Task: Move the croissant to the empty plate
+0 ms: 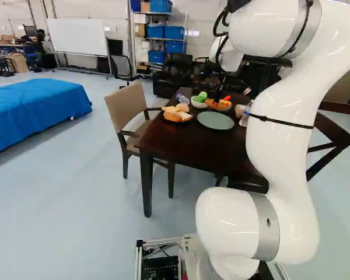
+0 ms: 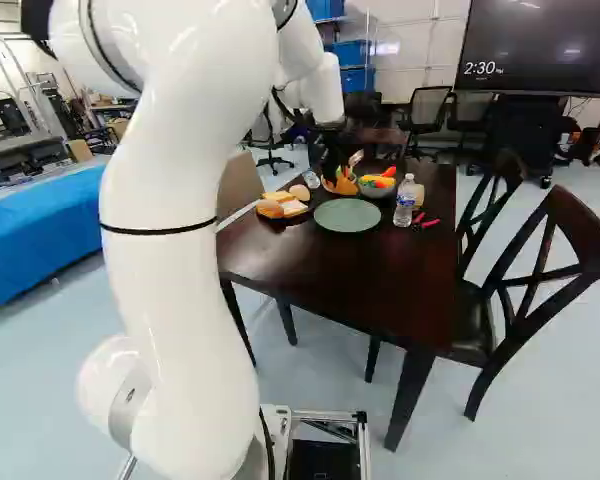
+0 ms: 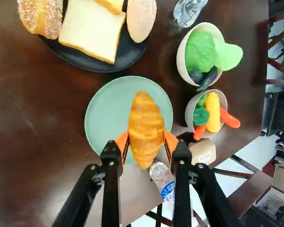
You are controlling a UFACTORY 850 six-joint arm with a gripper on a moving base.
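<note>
A: Quick one, what's the gripper (image 2: 340, 176) doing?
B: Pinching the croissant (image 3: 146, 125) btwn its orange pads (image 3: 171, 141), one each side. Croissant's held up above the green plate (image 3: 100, 116), covering part of it in the wrist view (can't tell how high).
A: And nearby, on the surface?
B: Dark wood table (image 3: 33, 137). Black plate (image 3: 92, 65) next to the green one, w/ a bread slice (image 3: 89, 30) and rolls (image 3: 141, 20). Beyond: two bowls side by side, one w/ lettuce (image 3: 200, 51), one w/ corn (image 3: 213, 112), carrots (image 3: 229, 118), etc. Clear bottle (image 2: 405, 203) upright near the green plate; small red item (image 2: 429, 223) just beside it. 2nd bottle (image 3: 187, 12) near the lettuce bowl.
A: Room?
B: Tan chair (image 1: 126, 111) at the table's L side in the left base view, dark chairs (image 2: 470, 325) on the R in the right base view. Pale floor (image 1: 76, 192). Blue-covered block (image 1: 35, 108) at far L, whiteboard (image 1: 77, 36) behind, shelves w/ blue bins (image 1: 174, 32), big wall screen (image 2: 540, 45) at upper R of the right base view.
</note>
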